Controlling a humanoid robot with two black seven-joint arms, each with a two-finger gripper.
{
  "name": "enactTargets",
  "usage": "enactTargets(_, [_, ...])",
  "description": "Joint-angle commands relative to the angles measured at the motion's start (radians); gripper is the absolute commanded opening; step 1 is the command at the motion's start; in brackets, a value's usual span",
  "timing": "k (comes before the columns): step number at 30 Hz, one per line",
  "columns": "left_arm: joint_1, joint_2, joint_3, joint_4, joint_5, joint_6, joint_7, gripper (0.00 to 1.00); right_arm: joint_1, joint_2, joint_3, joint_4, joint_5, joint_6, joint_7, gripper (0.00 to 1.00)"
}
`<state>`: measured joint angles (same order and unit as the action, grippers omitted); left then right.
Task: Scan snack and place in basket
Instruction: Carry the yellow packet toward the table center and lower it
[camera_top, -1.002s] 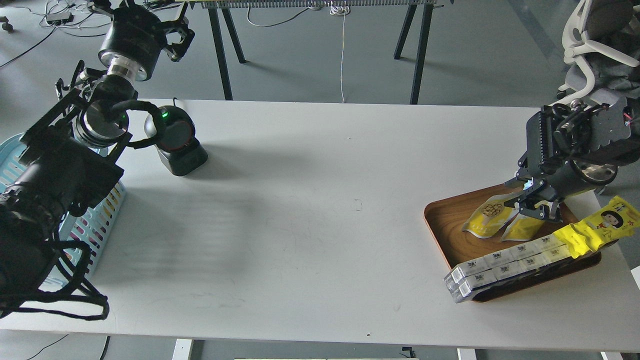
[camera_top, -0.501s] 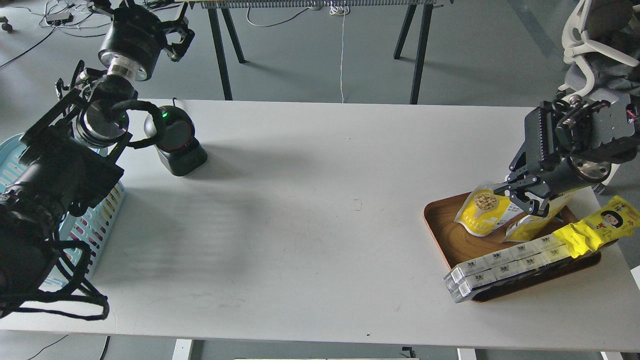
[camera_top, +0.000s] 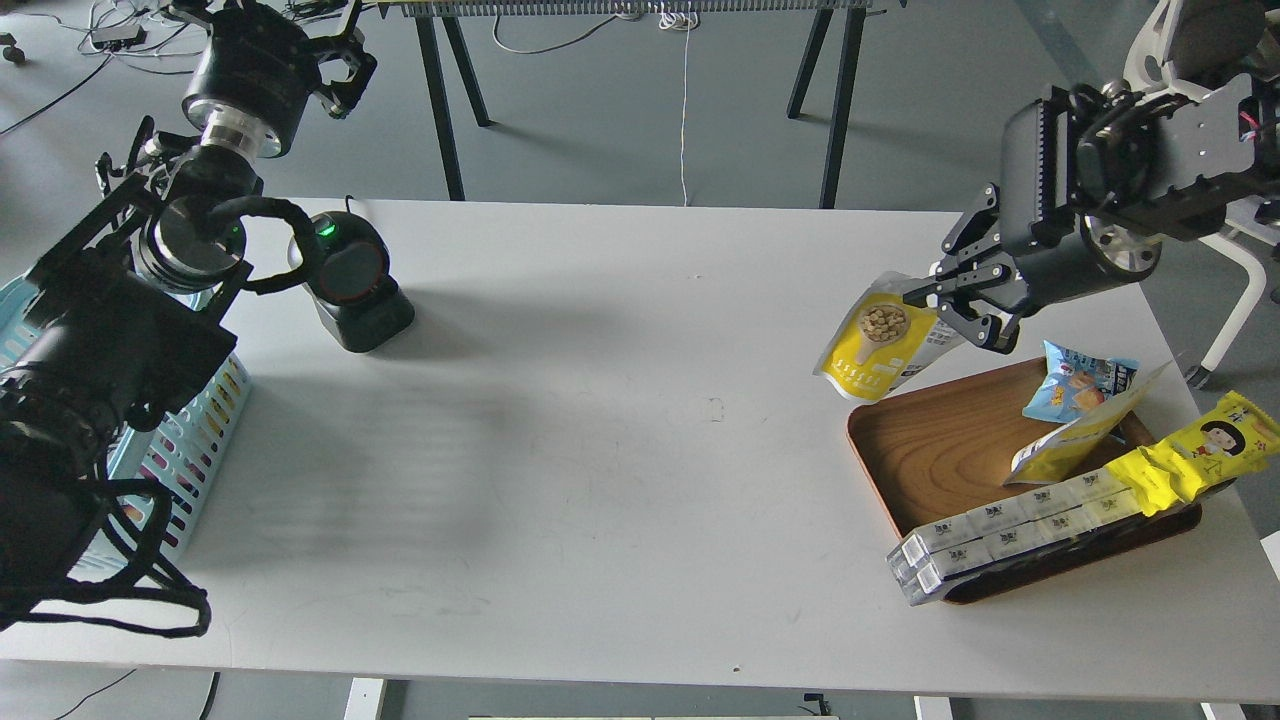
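My right end effector (camera_top: 950, 300) is clamped on one top corner of the snack (camera_top: 878, 345), which hangs tilted in the air just left of the wooden tray (camera_top: 930, 460); with so thin a pinch I judge it could slip or swing on the long carry left to the scanner (camera_top: 352, 285), and a turned pouch may hide its code. My left end effector (camera_top: 335, 65) is raised at the far left, and its fingers are apart. I count one held pouch, one similar yellow pouch (camera_top: 1080, 440), one blue bag (camera_top: 1075, 380), one long yellow wrapper (camera_top: 1195, 455), one pack of boxes (camera_top: 1000, 535), one scanner and one basket (camera_top: 195, 450) on the tabletop (camera_top: 620, 450).
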<state>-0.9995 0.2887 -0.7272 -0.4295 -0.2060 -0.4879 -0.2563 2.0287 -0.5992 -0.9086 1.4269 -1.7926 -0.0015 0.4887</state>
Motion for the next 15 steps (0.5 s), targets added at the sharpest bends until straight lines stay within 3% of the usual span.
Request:
enactTargets(1, [-0.005,0.000,0.000,0.000,0.000,0.000,0.000,1.00,-0.001,0.070,0.036,0.000,0.044,-0.002,0.000,0.00])
enactTargets(9, [-0.010,0.001,0.000,0.000,0.000,0.002,0.000,0.99,-0.010,0.268,0.068,-0.019,0.243,-0.003,0.000,0.00])
enactTargets(15, [-0.008,0.003,0.000,0.000,0.000,0.000,0.000,1.00,-0.045,0.331,0.082,-0.063,0.294,-0.009,0.000,0.00])
